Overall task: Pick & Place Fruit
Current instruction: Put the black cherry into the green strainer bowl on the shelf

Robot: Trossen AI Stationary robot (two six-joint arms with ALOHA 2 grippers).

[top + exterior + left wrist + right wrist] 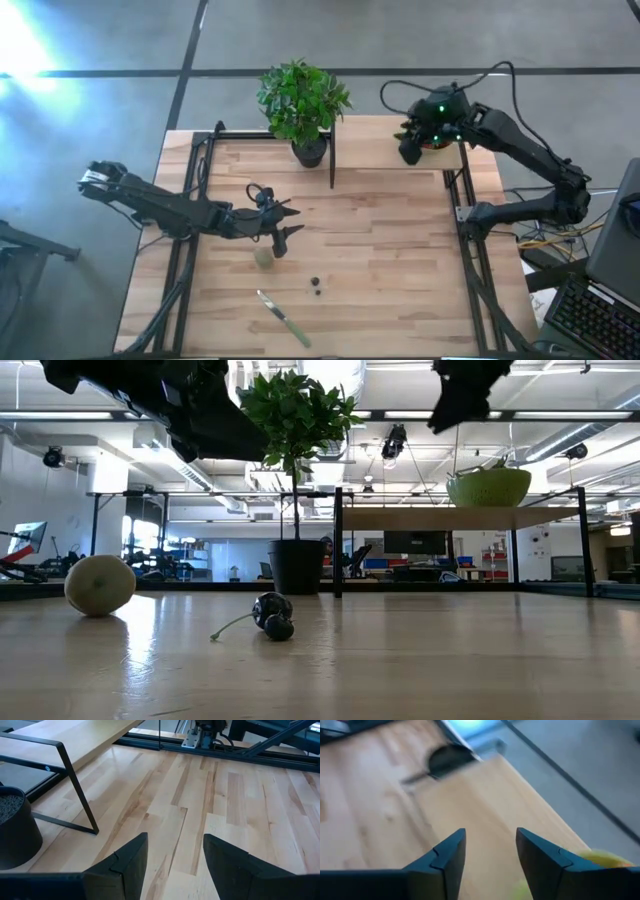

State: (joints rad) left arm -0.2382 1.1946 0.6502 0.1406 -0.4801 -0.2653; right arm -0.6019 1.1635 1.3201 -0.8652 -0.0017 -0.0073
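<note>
A dull-green kiwi-like ball (263, 257) (100, 584) rests on the wooden table, just on the near side of my left gripper (289, 222) (175, 860). That gripper hangs open above the table with nothing between its fingers. Two dark berries (316, 286) (273, 615) lie right of the ball. My right gripper (408, 152) (490, 855) is open and empty above the raised shelf (380, 140) at the back right. It is beside the lime-green bowl (437, 141) (488, 487), which holds red fruit. A blurred yellow shape (600, 858) shows past its finger.
A potted plant (303, 100) (296, 565) stands at the back middle, next to the shelf's black frame leg (332, 160). A green-handled knife (283, 318) lies near the front edge. Bare tabletop lies to the middle and right.
</note>
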